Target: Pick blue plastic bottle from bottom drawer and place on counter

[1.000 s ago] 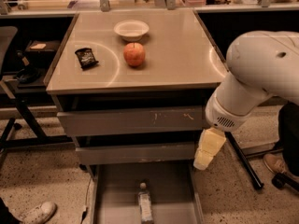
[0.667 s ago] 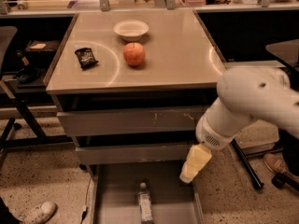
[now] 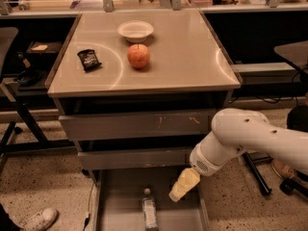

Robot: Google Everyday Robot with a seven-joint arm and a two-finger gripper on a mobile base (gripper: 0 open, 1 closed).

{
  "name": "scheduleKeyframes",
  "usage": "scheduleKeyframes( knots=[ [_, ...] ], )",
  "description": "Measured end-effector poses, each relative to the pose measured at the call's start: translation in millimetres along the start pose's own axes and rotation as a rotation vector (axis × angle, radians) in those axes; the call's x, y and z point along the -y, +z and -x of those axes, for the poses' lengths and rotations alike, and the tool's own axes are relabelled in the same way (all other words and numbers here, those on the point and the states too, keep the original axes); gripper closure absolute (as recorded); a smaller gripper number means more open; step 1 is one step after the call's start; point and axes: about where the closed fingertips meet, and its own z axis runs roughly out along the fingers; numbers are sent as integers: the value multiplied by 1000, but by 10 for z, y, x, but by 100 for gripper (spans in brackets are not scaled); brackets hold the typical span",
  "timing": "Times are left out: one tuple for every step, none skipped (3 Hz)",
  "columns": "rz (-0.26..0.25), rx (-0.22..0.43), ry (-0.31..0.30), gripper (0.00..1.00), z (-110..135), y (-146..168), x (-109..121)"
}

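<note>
Cream-coloured and wedge-shaped on my feed, the gripper (image 3: 177,191) has come down and to the left since the earlier frame. It was beside the cabinet's right edge, level with the middle drawer front (image 3: 134,158). Now it hangs over the right part of the open bottom drawer (image 3: 118,201), tip pointing down and left. The white arm (image 3: 250,138) behind it has dropped too, its elbow now about level with the upper drawer front (image 3: 134,125). Whether the gripper is open or closed I cannot tell from here; nothing shows in its hold.

The blue plastic bottle (image 3: 149,214) has not shifted. It lies in the bottom drawer on the grey floor, cap toward the cabinet, just left of and below the gripper tip, near it but apart. Nothing else shows in that drawer.

Well above the gripper and to its left, the counter (image 3: 192,61) looks unchanged. A white bowl (image 3: 135,31) sits at the back, and I cannot see anything in it. An apple (image 3: 138,56) stands just in front of the bowl, and a dark packet (image 3: 89,59) lies left of the apple.
</note>
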Motion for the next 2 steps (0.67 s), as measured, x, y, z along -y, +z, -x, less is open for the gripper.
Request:
scheduleKeyframes(
  knots=[
    [9, -3, 4, 0, -19, 45, -1],
    [48, 24, 29, 0, -7, 287, -126]
  ],
)
